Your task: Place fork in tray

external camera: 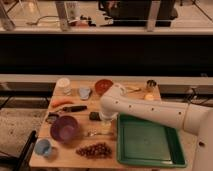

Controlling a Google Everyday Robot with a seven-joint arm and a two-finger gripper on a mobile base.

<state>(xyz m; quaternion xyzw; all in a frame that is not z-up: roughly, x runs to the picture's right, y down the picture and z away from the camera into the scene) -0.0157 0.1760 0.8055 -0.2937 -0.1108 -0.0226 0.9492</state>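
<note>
The fork (94, 133) is a thin silvery piece lying flat on the wooden table, just right of the purple bowl (64, 128) and left of the green tray (150, 156). The tray is a large rectangle with a raised rim at the table's right front, and nothing lies in it. My white arm reaches in from the right and bends down at the table's middle. My gripper (105, 123) hangs open below that bend, just above and right of the fork's end, holding nothing.
Around the table stand a white cup (63, 84), a red bowl (103, 85), a carrot (62, 102), a black-handled knife (74, 108), a blue cup (43, 146), a brown cluster (95, 149) and a metal can (151, 84). A dark counter runs behind.
</note>
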